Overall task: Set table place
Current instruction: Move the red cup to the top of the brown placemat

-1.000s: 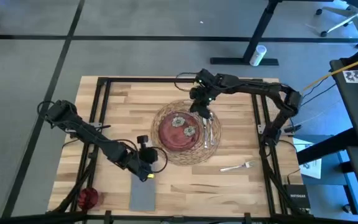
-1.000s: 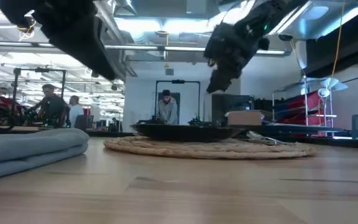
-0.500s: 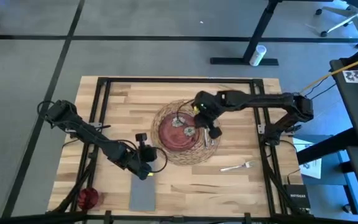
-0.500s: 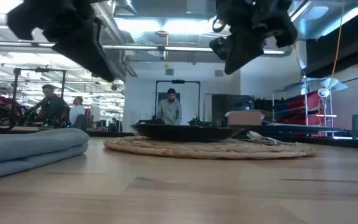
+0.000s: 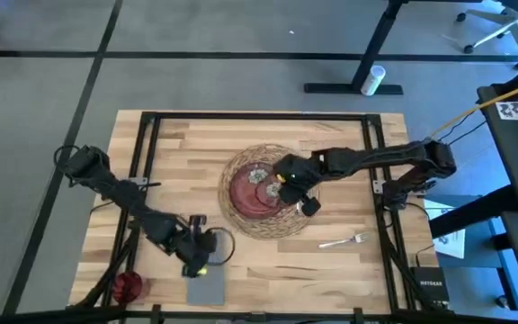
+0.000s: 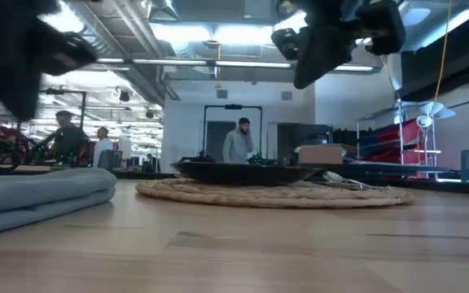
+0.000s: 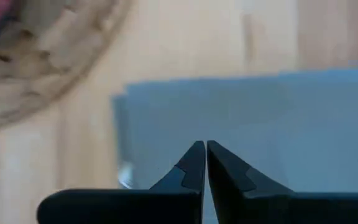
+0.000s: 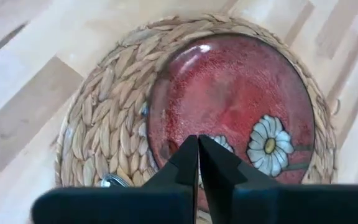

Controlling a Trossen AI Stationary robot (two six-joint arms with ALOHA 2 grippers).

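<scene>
Napkin (image 7: 247, 124) just under left gripper (image 7: 205, 155)

High view overhead, low level; both show mat (image 5: 268, 191).

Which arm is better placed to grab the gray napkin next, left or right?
Left, probably. The left gripper hangs right at the gray napkin, fingers shut, while the right gripper sits over the red plate on the mat.

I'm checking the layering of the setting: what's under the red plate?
The plate sits on a round woven mat, whose rim shows all around it. The mat lies on the table. The mat's middle is hidden by the plate, and the right gripper covers the plate's right edge.
</scene>
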